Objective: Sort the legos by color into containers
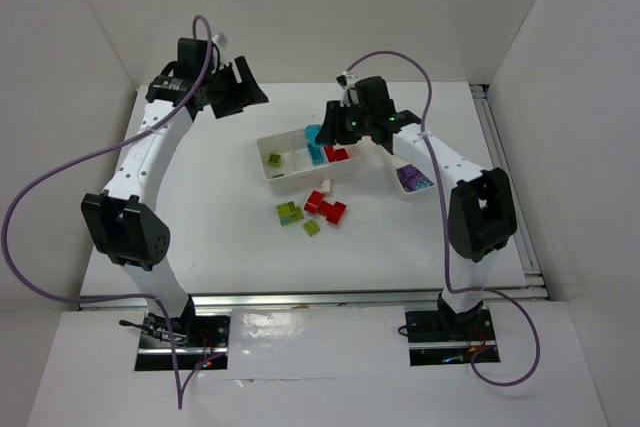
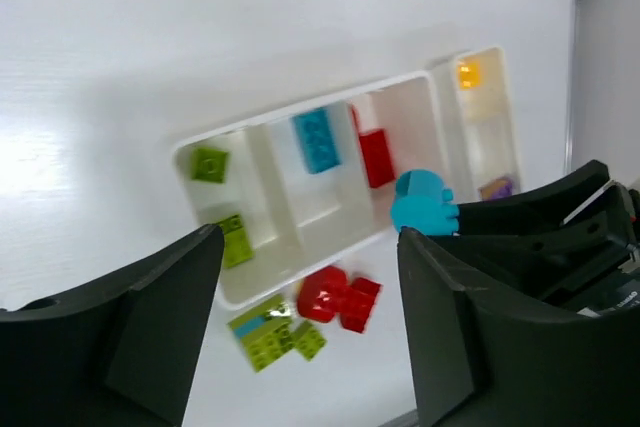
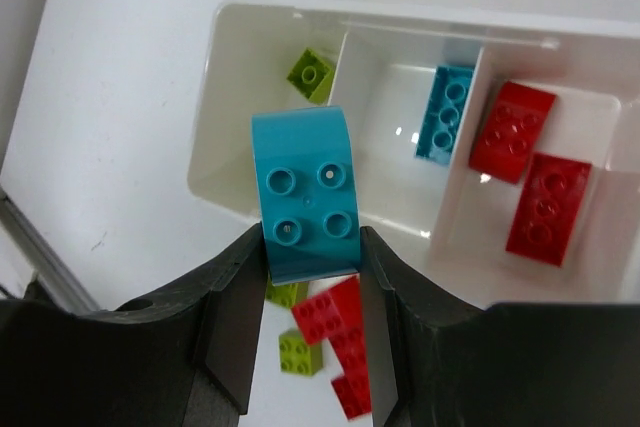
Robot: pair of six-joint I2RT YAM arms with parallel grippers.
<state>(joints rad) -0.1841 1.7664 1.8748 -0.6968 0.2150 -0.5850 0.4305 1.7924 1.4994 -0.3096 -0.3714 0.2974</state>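
Right fingers (image 3: 230,317) pinch a teal brick (image 3: 305,207) above the wider tray (image 3: 400,15), near its back wall. Best shift over the middle compartment (image 3: 395,147) with the other teal brick (image 3: 445,112), lower, then release. Left fingers (image 2: 150,327) spread wide, empty, above the table (image 1: 200,237).

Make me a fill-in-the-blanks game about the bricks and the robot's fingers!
The right fingers pinch a ____ brick.
The left fingers are open and hold ____.
In the wider tray, one compartment holds ____ red bricks.
Missing words: teal-blue; nothing; two.
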